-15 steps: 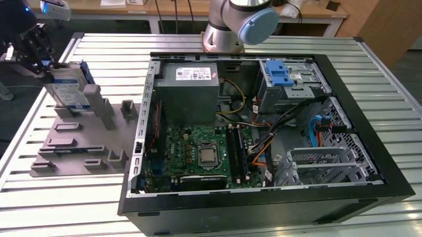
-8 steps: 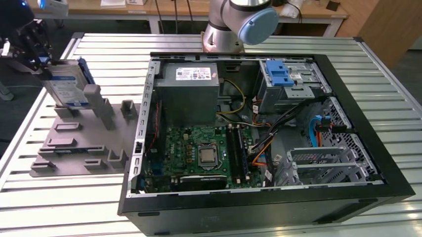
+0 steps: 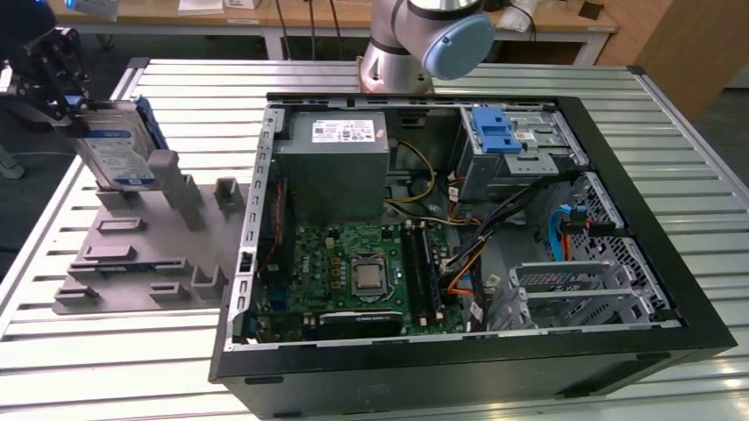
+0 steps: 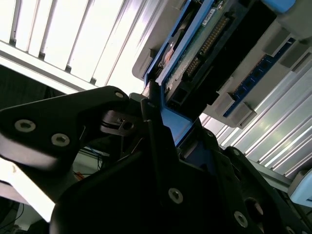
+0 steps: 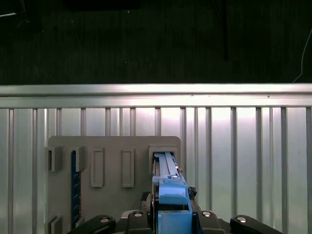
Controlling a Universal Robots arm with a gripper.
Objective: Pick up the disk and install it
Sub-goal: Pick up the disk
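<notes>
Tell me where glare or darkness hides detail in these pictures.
Exterior view: even light, soft shine on the table. Second wrist view: the table slats are washed out white, the claw holding the disk is dark. First wrist view: black background, a bright band on the table edge.

Counted: one disk (image 3: 117,156), upper left of the frame; one open computer case (image 3: 468,377), centre; one grey fixture plate (image 3: 129,263), left; one tabletop (image 3: 105,368); one end effector (image 3: 68,112).

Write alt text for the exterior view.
The claw grips the disk upright at a grey slotted rack on the exterior view's left, on a ribbed metal table. On the view's right lies an open computer case, its green circuit board and grey power supply exposed.
</notes>
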